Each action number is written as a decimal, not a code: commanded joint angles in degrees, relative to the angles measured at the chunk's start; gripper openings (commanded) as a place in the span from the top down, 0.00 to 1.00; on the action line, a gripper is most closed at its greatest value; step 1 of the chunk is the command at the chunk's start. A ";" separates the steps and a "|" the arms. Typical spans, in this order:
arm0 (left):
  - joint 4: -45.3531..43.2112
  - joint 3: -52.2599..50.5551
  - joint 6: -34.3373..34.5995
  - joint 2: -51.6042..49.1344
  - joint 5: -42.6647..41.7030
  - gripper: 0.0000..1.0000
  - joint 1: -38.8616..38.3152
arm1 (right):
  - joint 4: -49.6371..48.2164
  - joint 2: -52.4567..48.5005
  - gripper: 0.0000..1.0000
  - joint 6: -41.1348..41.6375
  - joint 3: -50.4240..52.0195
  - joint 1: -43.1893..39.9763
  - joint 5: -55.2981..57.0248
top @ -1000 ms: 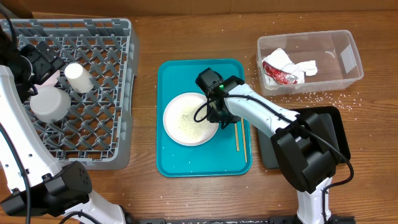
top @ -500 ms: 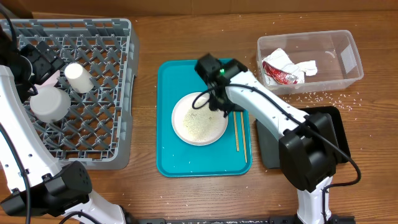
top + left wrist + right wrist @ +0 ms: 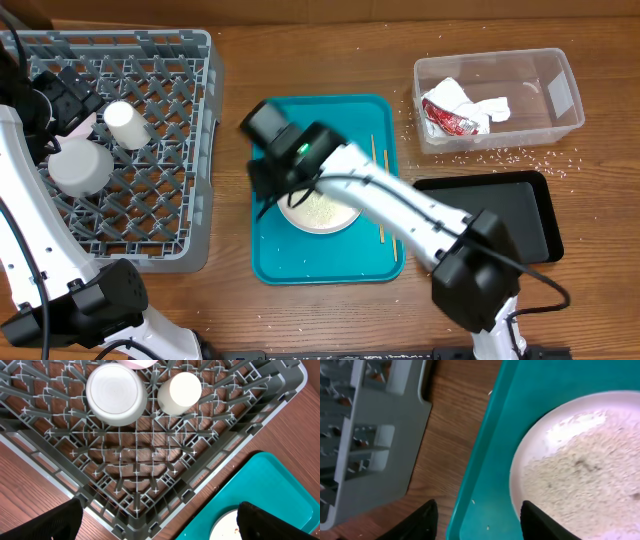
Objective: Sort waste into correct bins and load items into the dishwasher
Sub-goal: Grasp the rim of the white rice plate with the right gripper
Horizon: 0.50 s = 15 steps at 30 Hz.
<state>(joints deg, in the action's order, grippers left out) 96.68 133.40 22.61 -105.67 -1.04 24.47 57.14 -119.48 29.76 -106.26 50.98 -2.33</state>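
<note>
- Plate (image 3: 580,460), dusted with rice crumbs, sits on the teal tray (image 3: 490,495), just right of the right claw (image 3: 479,512). That claw's spread open with nothing in it.
- Chopsticks (image 3: 381,228) lie along the tray's right side.
- Left claw (image 3: 159,515) hangs wide open and empty over the grey rack (image 3: 125,460), which has two white cups (image 3: 179,392) at its far end.

Left gripper (image 3: 159,519), jaws wide apart; right gripper (image 3: 483,522), jaws half open
</note>
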 commanded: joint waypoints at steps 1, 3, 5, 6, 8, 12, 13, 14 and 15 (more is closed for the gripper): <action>0.11 -0.17 1.20 0.02 -0.02 0.00 -0.11 | 0.17 -3.54 0.46 6.64 0.57 2.03 10.10; 0.11 -0.17 1.20 0.02 -0.02 0.00 -0.11 | 0.24 -4.85 0.46 8.26 0.57 2.75 11.37; 0.11 -0.17 1.20 0.02 -0.02 0.00 -0.11 | 0.13 -5.92 0.47 8.50 0.57 3.08 11.67; 0.11 -0.17 1.20 0.02 -0.02 0.00 -0.11 | 0.13 -6.34 0.48 8.48 0.57 3.26 11.78; 0.11 -0.17 1.20 0.02 -0.02 0.00 -0.11 | 0.17 -7.87 0.49 8.46 0.57 3.34 11.98; 0.11 -0.17 1.20 0.02 -0.02 0.00 -0.11 | 0.31 -10.51 0.50 8.41 0.57 3.34 11.93; 0.11 -0.17 1.20 0.02 -0.02 0.00 -0.11 | 0.35 -10.86 0.50 8.15 0.57 3.34 11.91; 0.11 -0.17 1.20 0.02 -0.02 0.00 -0.11 | 0.33 -11.17 0.51 8.15 0.57 3.37 11.93; 0.11 -0.17 1.20 0.02 -0.02 0.00 -0.11 | 0.28 -11.23 0.52 7.96 0.57 3.41 11.91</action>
<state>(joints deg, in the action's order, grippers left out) 96.68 133.40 22.61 -105.67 -1.04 24.47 57.65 -129.97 37.30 -105.95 54.37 8.21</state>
